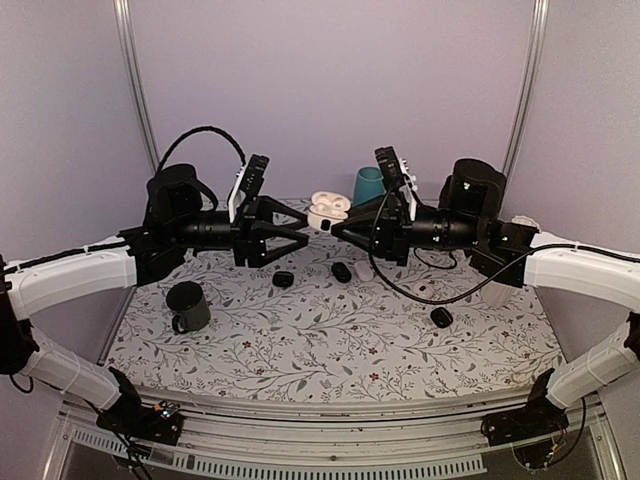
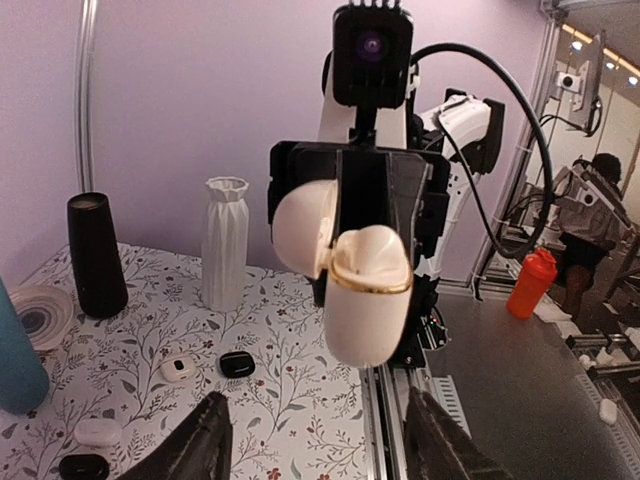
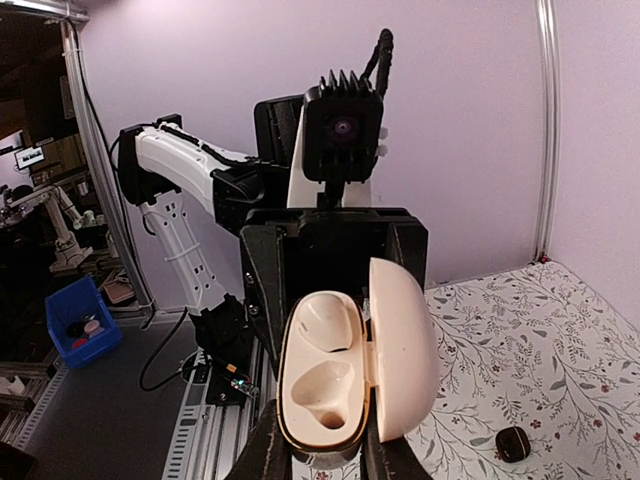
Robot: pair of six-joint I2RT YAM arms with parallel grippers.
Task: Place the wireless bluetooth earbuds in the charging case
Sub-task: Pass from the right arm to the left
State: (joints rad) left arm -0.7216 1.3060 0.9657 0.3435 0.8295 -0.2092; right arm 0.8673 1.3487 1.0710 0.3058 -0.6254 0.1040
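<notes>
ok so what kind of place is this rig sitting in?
Probably a robotics lab cell: pale lilac wall panels on silver metal frame posts, floral-print tabletop, and outside it a blue plastic bin of small parts plus a dark-clothed person at workbenches.

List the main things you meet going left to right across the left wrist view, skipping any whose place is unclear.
teal cup → black cylinder → white vase → charging case → red bottle
</notes>
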